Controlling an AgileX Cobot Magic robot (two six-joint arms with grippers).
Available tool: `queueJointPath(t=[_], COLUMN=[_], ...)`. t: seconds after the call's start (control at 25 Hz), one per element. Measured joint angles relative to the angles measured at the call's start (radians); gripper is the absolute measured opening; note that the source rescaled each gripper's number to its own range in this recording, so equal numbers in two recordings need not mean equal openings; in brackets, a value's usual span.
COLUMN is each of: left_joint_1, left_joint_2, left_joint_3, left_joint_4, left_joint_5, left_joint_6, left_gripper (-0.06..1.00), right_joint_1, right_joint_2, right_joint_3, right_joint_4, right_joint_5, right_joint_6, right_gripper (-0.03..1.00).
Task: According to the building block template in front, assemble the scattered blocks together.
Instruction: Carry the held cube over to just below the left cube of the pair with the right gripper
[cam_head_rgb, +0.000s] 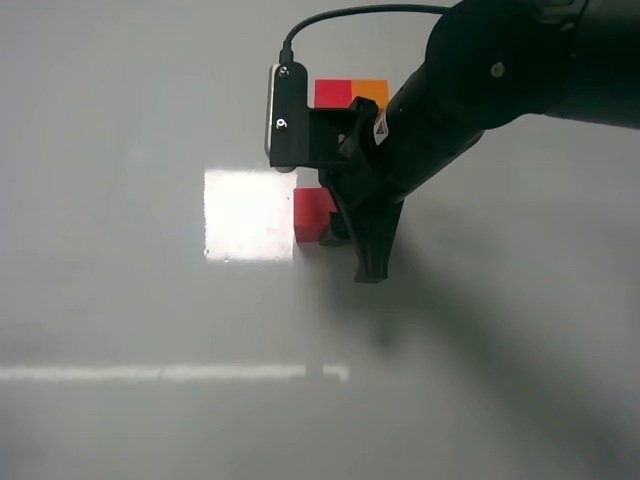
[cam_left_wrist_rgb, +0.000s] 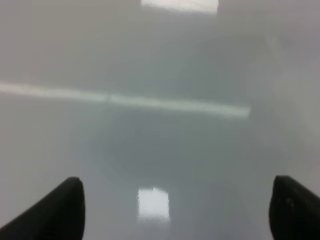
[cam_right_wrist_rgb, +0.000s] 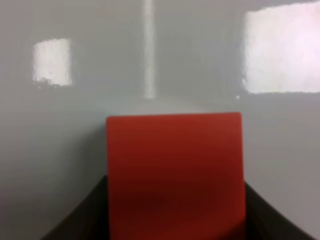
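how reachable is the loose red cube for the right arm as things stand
Likely yes: the right claw sits right at the red cube, which fills the gap between its fingers in the wrist view, with nothing between them.

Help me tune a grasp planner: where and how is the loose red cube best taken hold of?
Grip the red cube on two opposite side faces, probably coming from above. It sits flat on the table, so those faces are upright and parallel; the right tool sits against them.
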Motion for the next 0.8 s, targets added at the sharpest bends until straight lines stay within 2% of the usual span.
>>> queueJointPath(t=[0.24, 0.28, 0.48, 0.56, 0.64, 0.8], left_joint_1=[0.000, 0.000, 0.000, 0.000, 0.000, 0.000], left_joint_2=[0.000, 0.000, 0.000, 0.000, 0.000, 0.000], left_joint_3=[0.000, 0.000, 0.000, 0.000, 0.000, 0.000], left_joint_4=[0.000, 0.000, 0.000, 0.000, 0.000, 0.000], left_joint_5=[0.000, 0.000, 0.000, 0.000, 0.000, 0.000], left_joint_6=[0.000, 0.000, 0.000, 0.000, 0.000, 0.000], left_gripper=[0.01, 0.01, 0.02, 0.02, 0.02, 0.02], right_joint_1=[0.000, 0.000, 0.000, 0.000, 0.000, 0.000], right_joint_2=[0.000, 0.000, -0.003, -0.007, -0.017, -0.050], right_joint_3=[0.001, 0.001, 0.004, 0.006, 0.007, 0.007], right_joint_4=[0.002, 0.002, 0.014, 0.014, 0.020, 0.046], right_joint_5=[-0.002, -0.002, -0.001, 0.003, 0.005, 0.005], right_joint_6=[0.000, 0.001, -0.001, -0.003, -0.004, -0.011], right_gripper=[0.02, 0.04, 0.46, 0.57, 0.63, 0.66])
